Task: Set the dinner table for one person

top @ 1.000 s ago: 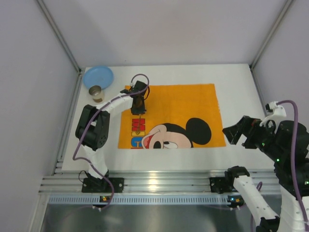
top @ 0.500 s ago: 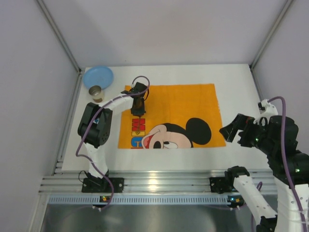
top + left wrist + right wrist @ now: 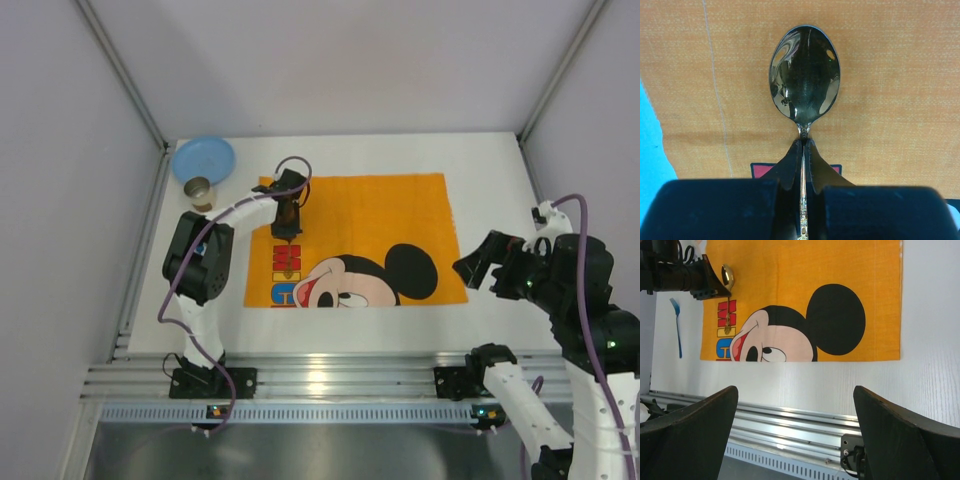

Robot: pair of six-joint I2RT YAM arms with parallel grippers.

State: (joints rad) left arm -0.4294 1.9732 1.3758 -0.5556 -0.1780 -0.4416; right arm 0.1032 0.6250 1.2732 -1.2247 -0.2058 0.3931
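**Left Claw Pinches the Spoon, Right Claw Waits Wide Open**

The dinner table (image 3: 490, 180) is the big white top that fills the floor of the booth. It has a shiny ribbed rail (image 3: 320, 380) along its 6 o'clock edge, where the two arms are bolted on. An orange Mickey Mouse cloth (image 3: 380, 210) lies flat in the middle of the table. Mickey's face is at the cloth's 6 o'clock side.

The left gripper (image 3: 803, 142) is over the cloth's 9 o'clock side. Its two black jaws are squeezed tight together on a shiny spoon (image 3: 805, 75). They pinch the thin neck just below the round bowl. The bowl points to 12 o'clock and sticks out past the tips. The handle runs back to 6 o'clock, over the red and blue letters printed on the cloth. I cannot tell if the spoon is touching the cloth or is just above it.

The right gripper (image 3: 795, 390) is up in the air at the cloth's 4 o'clock side, near the corner of the cloth. Its jaws stand as wide apart as can be. Nothing is in them.

A blue plate (image 3: 203, 158) sits in the table's 10 o'clock corner. A small metal cup (image 3: 199, 190) stands just beside the plate, at its 6 o'clock side. A blue fork (image 3: 676, 325) lies on the white table at 9 o'clock from the cloth, near its edge but not on it.
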